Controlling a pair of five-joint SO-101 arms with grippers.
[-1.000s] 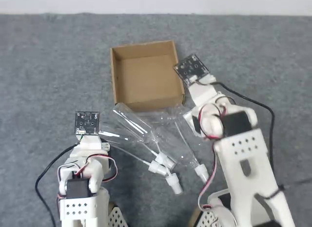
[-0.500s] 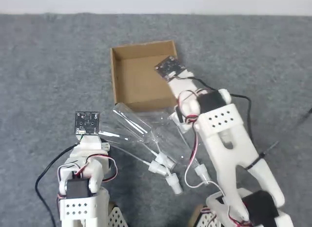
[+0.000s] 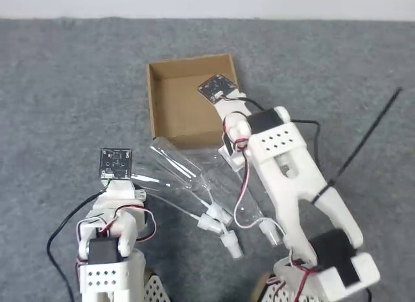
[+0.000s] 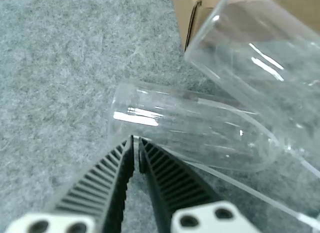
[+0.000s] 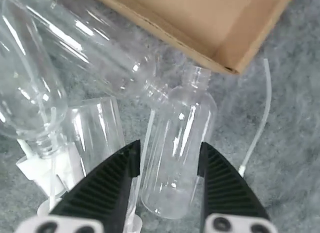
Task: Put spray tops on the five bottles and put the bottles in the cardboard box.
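Note:
Several clear bottles (image 3: 178, 164) lie in a pile in front of the cardboard box (image 3: 155, 94). Four white spray tops (image 3: 216, 219) lie loose at their near ends. My right gripper (image 5: 169, 147) is open just above an uncapped bottle (image 5: 181, 135), whose bare neck points at the box corner (image 5: 227, 58). This bottle lies between the two fingers, which are not touching it. My left gripper (image 4: 136, 143) is shut on nothing, its tips at the base of a lying bottle (image 4: 195, 130). A second bottle (image 4: 260, 63) slants above it, beside the box (image 4: 189, 13).
A loose white dip tube (image 5: 258, 125) lies on the grey carpet (image 3: 58, 88) beside the bottle under the right gripper. The right arm (image 3: 285, 166) stretches over the right part of the pile. A black cable (image 3: 363, 143) sticks out to the right. The box interior (image 3: 191, 104) holds nothing.
The right arm has swung left and forward, from beside the box's right corner to over the bottles at its front edge. The left arm and the bottles have not moved.

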